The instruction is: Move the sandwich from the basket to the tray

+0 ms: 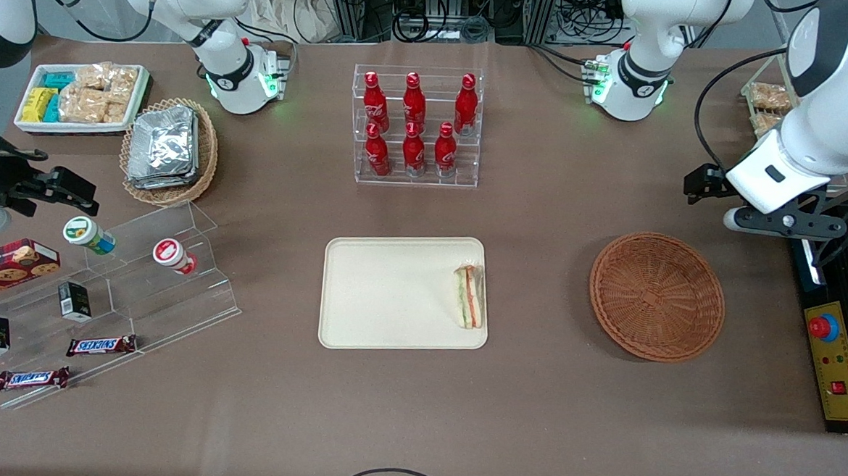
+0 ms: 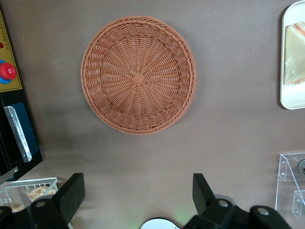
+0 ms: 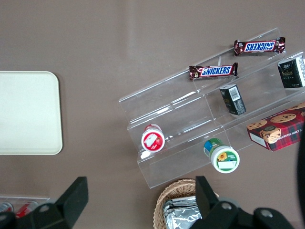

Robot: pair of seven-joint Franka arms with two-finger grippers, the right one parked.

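Two black fingers (image 2: pixel 71 193) of the gripper (image 2: pixel 138 193) spread wide, holding nothing, above the round woven wicker basket (image 1: pixel 657 295). The wrapped triangular sandwich (image 1: pixel 469 296) lies on the smooth cream tray (image 1: pixel 385 294).

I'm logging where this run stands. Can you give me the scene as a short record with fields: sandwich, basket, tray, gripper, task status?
sandwich: lies on the tray, at its edge nearest the basket
basket: holds nothing, beside the tray toward the working arm's end of the table
tray: only the sandwich on it
gripper: open, holding nothing, raised above the table, farther from the front camera than the basket
task status: sandwich is out of the basket and on the tray; looks done
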